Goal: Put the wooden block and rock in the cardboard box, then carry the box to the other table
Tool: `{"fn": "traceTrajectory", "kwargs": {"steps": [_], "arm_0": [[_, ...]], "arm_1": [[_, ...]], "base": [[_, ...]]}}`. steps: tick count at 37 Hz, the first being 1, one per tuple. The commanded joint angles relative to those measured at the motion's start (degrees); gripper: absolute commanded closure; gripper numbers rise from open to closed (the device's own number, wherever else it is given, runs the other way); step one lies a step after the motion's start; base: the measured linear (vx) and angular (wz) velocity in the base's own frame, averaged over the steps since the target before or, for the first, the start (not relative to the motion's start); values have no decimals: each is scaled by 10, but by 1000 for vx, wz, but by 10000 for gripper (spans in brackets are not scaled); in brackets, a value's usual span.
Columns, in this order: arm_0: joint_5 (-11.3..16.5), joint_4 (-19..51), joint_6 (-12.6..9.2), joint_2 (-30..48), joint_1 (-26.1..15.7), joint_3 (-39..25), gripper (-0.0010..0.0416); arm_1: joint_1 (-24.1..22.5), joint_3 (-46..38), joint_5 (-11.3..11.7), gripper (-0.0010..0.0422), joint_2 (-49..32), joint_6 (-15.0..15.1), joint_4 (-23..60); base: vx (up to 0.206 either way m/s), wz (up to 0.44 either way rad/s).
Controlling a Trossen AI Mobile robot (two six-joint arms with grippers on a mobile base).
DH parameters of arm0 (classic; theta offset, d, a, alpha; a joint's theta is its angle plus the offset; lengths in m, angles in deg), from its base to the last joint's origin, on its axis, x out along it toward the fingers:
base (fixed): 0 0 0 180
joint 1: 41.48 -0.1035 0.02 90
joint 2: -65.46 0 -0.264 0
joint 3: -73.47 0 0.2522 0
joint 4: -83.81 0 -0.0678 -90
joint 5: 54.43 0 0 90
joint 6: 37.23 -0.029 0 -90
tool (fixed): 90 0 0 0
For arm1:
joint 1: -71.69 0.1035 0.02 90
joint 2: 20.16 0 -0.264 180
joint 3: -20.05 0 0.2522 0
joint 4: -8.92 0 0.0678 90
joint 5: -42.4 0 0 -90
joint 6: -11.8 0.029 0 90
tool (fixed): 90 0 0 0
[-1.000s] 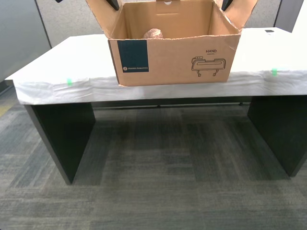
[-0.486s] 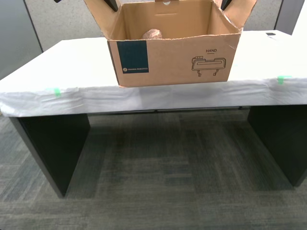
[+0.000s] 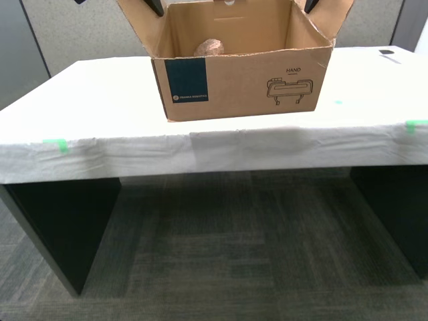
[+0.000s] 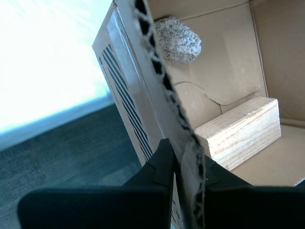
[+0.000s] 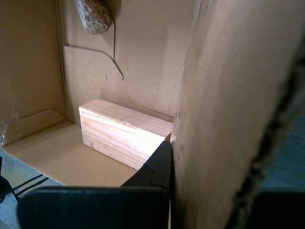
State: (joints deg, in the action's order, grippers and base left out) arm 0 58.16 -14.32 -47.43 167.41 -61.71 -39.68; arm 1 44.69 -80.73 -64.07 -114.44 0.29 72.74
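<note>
The cardboard box (image 3: pixel 244 87) is open, with a teal label and a line drawing on its front. It sits high in the exterior view, over the near part of the other table (image 3: pixel 100 93), and casts a faint shadow on the whitish sheet. Dark arm parts grip both raised side flaps at the top edge. The rock (image 3: pixel 210 47) (image 4: pixel 178 39) (image 5: pixel 94 15) and the wooden block (image 4: pixel 240 132) (image 5: pixel 123 133) lie on the box floor. My second gripper (image 4: pixel 177 148) is shut on a corrugated wall edge. My first gripper (image 5: pixel 174 149) is shut on the opposite wall, with one finger hidden.
Green tape marks (image 3: pixel 55 144) (image 3: pixel 416 124) sit on the sheet's front edge, and a small one (image 3: pixel 338 102) lies beside the box. A small dark object (image 3: pixel 386 52) rests at the far end on the exterior view's right. Dark table legs and grey carpet (image 3: pixel 221 254) lie below; partition walls stand behind.
The whole scene has shifted: the camera has moved closer to the table, whose front edge now sits lower in view. The box keeps its place in view, still gripped by both flaps.
</note>
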Motion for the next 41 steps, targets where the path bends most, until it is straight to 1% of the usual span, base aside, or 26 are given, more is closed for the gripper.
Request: {"fn": "traceTrajectory", "kwargs": {"steps": [1, 6, 18, 25, 29, 30, 34, 38, 41], "arm_0": [[7, -7, -3, -1, -1, -1, 406], [7, -18, -3, -1, -1, -1, 406], [7, -30, -10, -1, -1, -1, 406], [7, -35, -21, -1, -2, -1, 406], [7, -34, -44, -1, -2, -1, 406], [7, -34, -47, -1, -2, -1, 406], [7, -35, -50, -1, -3, -1, 406], [7, -37, -50, -1, -3, -1, 406], [7, -37, -60, -1, -4, -1, 406]], "arm_1": [[-1, -1, -11, 412, 0, 6, -1], [0, -1, -4, 412, 0, 6, -1], [0, -1, -4, 412, -2, 9, -9], [1, -1, -4, 412, -2, 18, -36], [1, -2, -5, 412, -2, 23, -39], [1, -2, -5, 412, -2, 26, -40], [1, -2, -5, 412, -2, 45, -47], [1, -2, -5, 412, -2, 48, -51], [2, -2, -5, 412, -2, 57, -51]], "base": [[178, 80], [173, 59], [166, 41], [164, 25], [165, 25], [164, 18], [168, 19], [168, 13], [168, 12]]}}
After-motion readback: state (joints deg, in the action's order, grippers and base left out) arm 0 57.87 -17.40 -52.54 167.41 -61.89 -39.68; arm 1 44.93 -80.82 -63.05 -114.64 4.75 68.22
